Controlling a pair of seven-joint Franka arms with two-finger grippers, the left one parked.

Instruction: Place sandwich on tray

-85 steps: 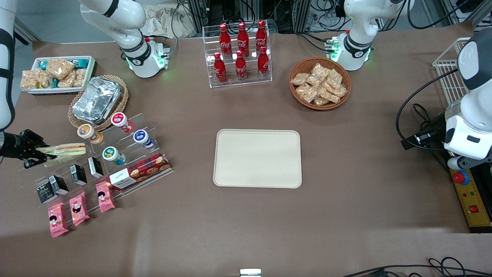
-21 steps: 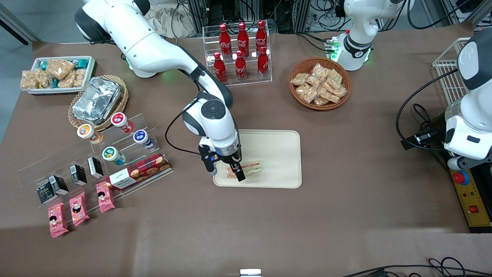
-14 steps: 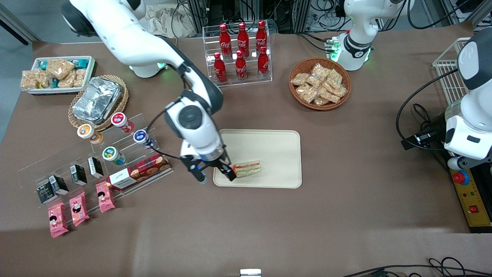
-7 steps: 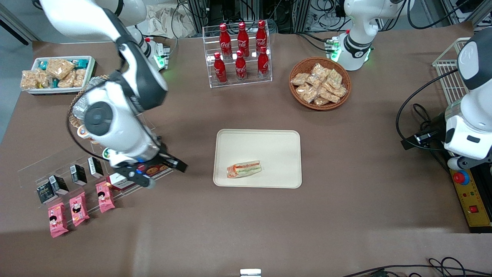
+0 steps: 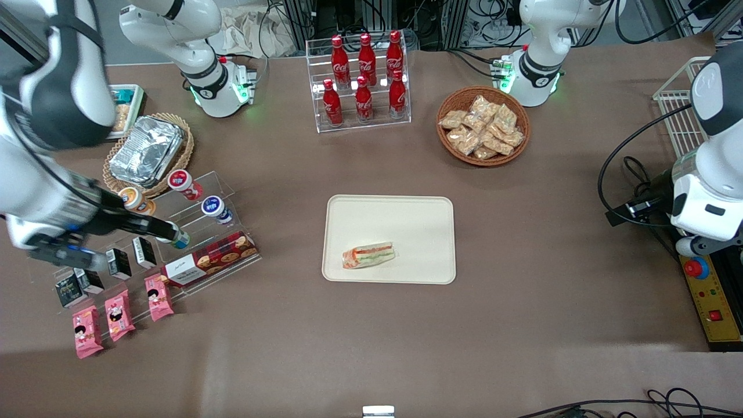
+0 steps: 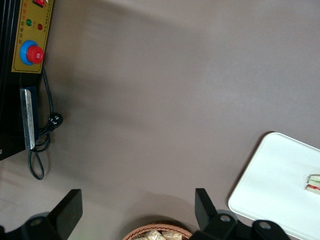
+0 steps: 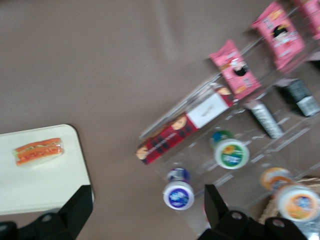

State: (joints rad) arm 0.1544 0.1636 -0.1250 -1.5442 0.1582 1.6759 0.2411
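Note:
The clear-wrapped sandwich (image 5: pixel 369 255) lies flat on the cream tray (image 5: pixel 406 220), in the part of the tray nearer the front camera and toward the working arm's end. Nothing touches it. My right gripper (image 5: pixel 136 248) is open and empty. It hovers high over the acrylic snack rack (image 5: pixel 174 232), well away from the tray toward the working arm's end of the table. The right wrist view shows the gripper (image 7: pixel 145 210) with its fingers spread wide, with the sandwich (image 7: pixel 38 151) on the tray (image 7: pixel 45 190) below. The left wrist view shows the tray (image 6: pixel 270 180) and an end of the sandwich (image 6: pixel 313 182).
The rack holds lidded cups (image 5: pixel 213 207), a red cookie box (image 5: pixel 209 259), black cartons (image 5: pixel 119 262) and pink packs (image 5: pixel 157 296). A foil container (image 5: pixel 146 150) sits in a wicker basket. A cola bottle rack (image 5: pixel 363 81) and a snack basket (image 5: pixel 483 125) stand farther from the camera than the tray.
The gripper opened and left the sandwich on the tray. It then rose and swung toward the working arm's end, ending over the snack rack. The sandwich has stayed put.

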